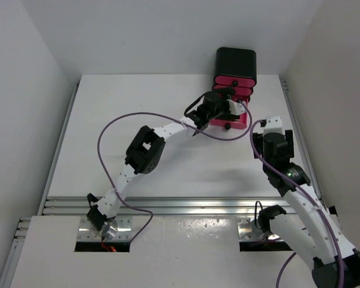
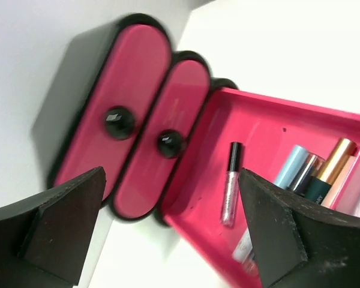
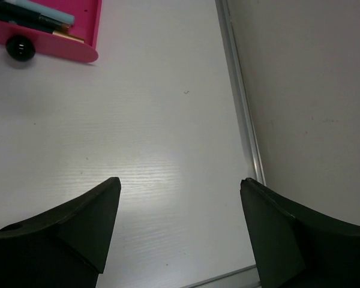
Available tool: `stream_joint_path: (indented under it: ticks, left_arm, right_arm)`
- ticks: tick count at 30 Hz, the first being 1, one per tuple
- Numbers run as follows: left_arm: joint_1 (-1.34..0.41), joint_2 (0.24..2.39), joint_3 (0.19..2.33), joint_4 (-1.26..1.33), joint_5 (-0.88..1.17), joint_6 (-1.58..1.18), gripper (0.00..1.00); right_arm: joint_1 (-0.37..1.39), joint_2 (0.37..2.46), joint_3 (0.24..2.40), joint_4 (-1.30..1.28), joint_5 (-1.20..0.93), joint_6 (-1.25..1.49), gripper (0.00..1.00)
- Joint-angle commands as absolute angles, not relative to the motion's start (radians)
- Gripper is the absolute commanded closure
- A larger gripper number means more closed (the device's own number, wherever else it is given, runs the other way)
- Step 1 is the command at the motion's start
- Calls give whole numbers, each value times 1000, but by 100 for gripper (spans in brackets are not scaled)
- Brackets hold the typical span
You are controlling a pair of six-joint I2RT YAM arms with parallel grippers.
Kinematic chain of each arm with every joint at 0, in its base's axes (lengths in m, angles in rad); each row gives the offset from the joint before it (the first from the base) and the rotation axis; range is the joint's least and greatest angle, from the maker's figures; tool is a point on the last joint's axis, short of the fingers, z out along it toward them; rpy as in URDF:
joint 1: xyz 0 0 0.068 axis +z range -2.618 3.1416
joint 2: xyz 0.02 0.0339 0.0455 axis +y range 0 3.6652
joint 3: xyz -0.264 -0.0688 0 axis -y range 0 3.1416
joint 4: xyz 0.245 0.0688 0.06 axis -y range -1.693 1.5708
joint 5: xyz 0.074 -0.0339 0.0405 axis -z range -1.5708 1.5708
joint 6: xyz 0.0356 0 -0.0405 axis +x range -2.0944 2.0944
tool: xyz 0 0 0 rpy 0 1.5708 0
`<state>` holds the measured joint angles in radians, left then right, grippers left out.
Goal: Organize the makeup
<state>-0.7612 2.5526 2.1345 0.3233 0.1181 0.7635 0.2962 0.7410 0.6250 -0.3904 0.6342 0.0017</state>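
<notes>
Left arm: stretched diagonally toward the table's far edge. Left gripper (image 2: 171, 180) spread wide, gripping nothing, above the open drawer (image 2: 258, 129).
Right arm: folded. Right gripper (image 3: 180, 180) parted, empty, over the matte white table (image 3: 156, 120); metal rail and wall close beside.
Makeup (image 2: 306, 174): slim glossy tubes lying in that drawer.
Black box (image 2: 60, 102): 2 oval pink drawer fronts shut, round black knobs.

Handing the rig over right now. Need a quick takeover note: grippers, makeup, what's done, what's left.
Left gripper: open, empty, over the pulled-out bottom drawer.
Right gripper: open, empty, above bare table right of that drawer.
Makeup: several sticks lie in the drawer; none visible outside it.
Done: visible items stowed.
Left: probably push the drawer shut. The upper two drawers are closed, contents unseen.
</notes>
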Motion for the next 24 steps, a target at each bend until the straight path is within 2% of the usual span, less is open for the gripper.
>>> stream_joint_path:
  ticks: [1,4,6,9,10,15,16,19,24]
  left_arm:
    - [-776,2361,2094,344,39,662,1]
    - [-763,2229,2010,225,-104,559,1]
    - [-721,2150,1924,119,-185,381,1]
    - [-640,1981,1806,-116,-256,136,1]
    - [-620,1883,1689,-191,-271,86,1]
    - [-561,1546,1251,-238,-368,-70,1]
    - [-577,1496,1130,-238,-368,-86,1]
    - [-632,1350,952,-250,-353,-132,1]
    - [-574,1304,882,-259,-396,-164,1]
  right_arm:
    - [295,762,634,-330,595,96,19]
    - [291,826,608,-232,540,155,22]
    - [290,862,595,-177,467,207,25]
    - [285,1041,633,-45,353,277,27]
    - [281,1111,652,-29,315,308,27]
    - [273,1394,816,-8,264,422,30]
    - [268,1425,827,20,273,436,31]
    - [278,1561,871,123,307,454,33]
    - [281,1830,1033,172,414,434,37]
